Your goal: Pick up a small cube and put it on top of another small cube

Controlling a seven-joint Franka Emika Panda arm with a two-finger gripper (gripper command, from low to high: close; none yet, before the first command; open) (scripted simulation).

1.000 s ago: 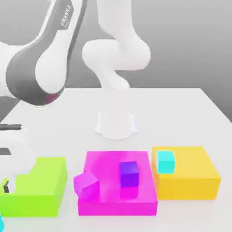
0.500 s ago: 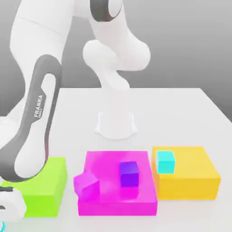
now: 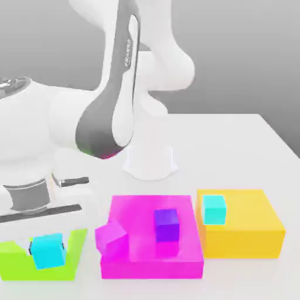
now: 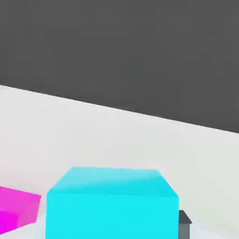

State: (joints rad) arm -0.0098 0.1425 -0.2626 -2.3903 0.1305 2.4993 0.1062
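The small cube (image 3: 46, 251), sky-cyan, sits between the fingers of my gripper (image 3: 47, 247), which is shut on it at the exterior view's lower left, over the lime-green block (image 3: 12, 263). In the hand view the same small cube (image 4: 111, 205) looms close, with a dark fingertip (image 4: 184, 224) beside it. The other small cube (image 3: 166, 225), deep violet, rests on the big magenta block (image 3: 146, 258), well off to the exterior view's right of my gripper.
A lighter pink small cube (image 3: 111, 238) leans at the magenta block's left corner. A greener turquoise cube (image 3: 214, 209) sits on the yellow block (image 3: 246, 234). The arm's white base (image 3: 150, 161) stands behind the blocks on the white table (image 3: 234, 152).
The gripper has shut on the cyan cube and carried it up and to the exterior view's right, from the bottom-left corner to over the green block. The arm's links have swung round.
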